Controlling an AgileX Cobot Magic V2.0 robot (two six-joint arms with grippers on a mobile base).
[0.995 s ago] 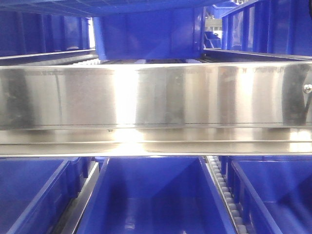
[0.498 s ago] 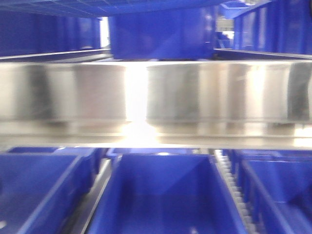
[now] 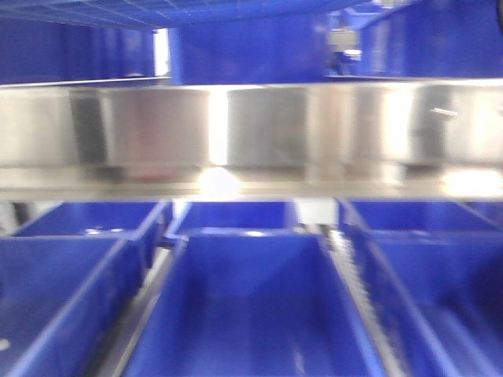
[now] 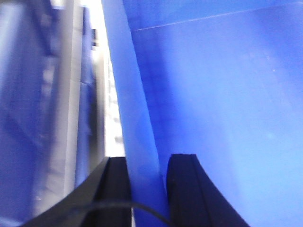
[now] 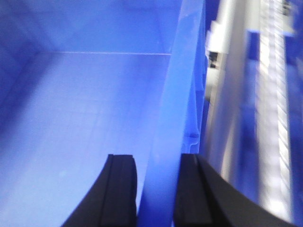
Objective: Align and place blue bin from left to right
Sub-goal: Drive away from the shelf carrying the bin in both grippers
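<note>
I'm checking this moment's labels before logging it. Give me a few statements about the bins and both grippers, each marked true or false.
1. The left gripper has its jaws closed on a side wall of the blue bin. True.
2. The right gripper hangs free, holding nothing. False: its jaws pinch the bin's opposite wall.
3. The blue bin is packed with parts. False: its inside looks empty.
4. A metal rail runs across above the bins in the front view. True.
5. The blue bin stands alone on its level. False: a neighbouring bin sits on one side and another on the other.
</note>
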